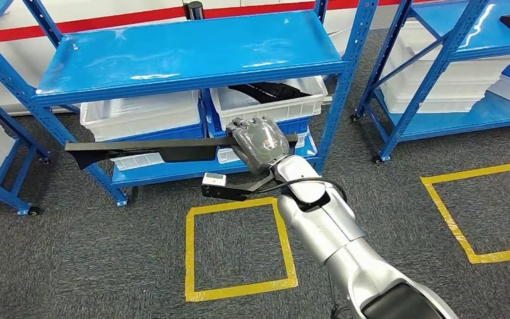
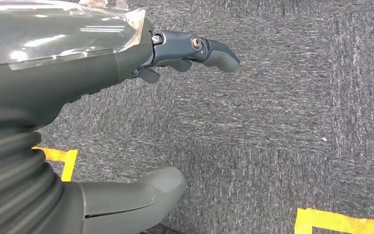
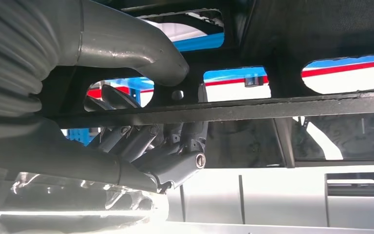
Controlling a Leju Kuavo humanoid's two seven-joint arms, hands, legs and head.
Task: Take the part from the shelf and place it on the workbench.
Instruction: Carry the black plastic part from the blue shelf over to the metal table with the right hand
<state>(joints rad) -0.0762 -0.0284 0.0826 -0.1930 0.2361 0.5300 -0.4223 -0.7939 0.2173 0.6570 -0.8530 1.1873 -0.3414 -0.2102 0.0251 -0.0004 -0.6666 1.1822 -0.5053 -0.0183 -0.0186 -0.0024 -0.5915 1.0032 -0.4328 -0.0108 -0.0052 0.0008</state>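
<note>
Right robot hand (image 1: 260,139) is gripping the long black part (image 1: 139,150) at one end; far end toward 9 o'clock risks clipping the shelf upright (image 1: 83,156). Left robot hand (image 2: 126,122) is hanging spread wide, holding nothing.

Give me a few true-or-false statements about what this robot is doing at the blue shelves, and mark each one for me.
1. The right robot hand grips a long black part. True.
2. The black part lies flat on the top shelf. False: it is held in the air in front of the shelf's lower levels, and the top shelf carries no part.
3. White bins sit on the shelf's lower level. True.
4. The left robot hand holds a white bin. False: it holds nothing, with grey carpet behind it.
5. Yellow tape squares mark the floor. True.
</note>
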